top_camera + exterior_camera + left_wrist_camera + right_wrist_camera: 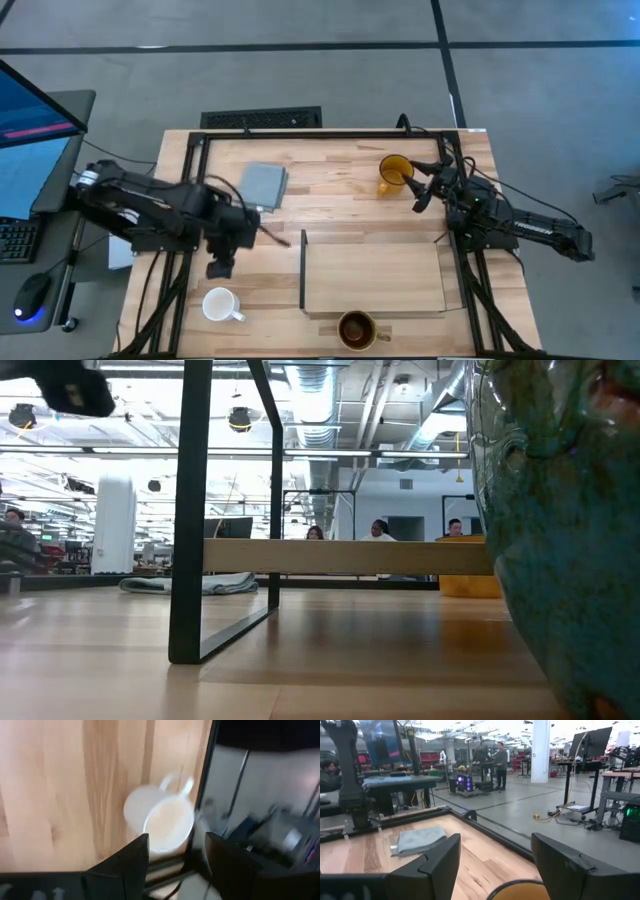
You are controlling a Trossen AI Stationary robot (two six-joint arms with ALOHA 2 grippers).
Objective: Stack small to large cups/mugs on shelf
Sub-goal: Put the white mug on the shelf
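The small white mug (pixel 221 304) stands on the table near its near-left corner, and in the left wrist view the white mug (pixel 159 818) shows beyond my fingers. My left gripper (pixel 219 267) hovers just far of it, open (pixel 177 857), touching nothing. The yellow-amber mug (pixel 393 172) stands at the far right. My right gripper (pixel 426 186) is open just right of it, with the mug's rim (pixel 518 890) showing low between the fingers. The glazed mug (pixel 357 329) with its dark inside stands at the table's near edge, in front of the shelf (pixel 375 280).
A grey-blue folded cloth (pixel 263 185) lies on the far-left part of the table. The shelf's dark upright panel (pixel 303 270) stands along its left edge. A black frame (pixel 330 132) runs round the table. In the low view the glazed mug (pixel 560 540) fills the right side.
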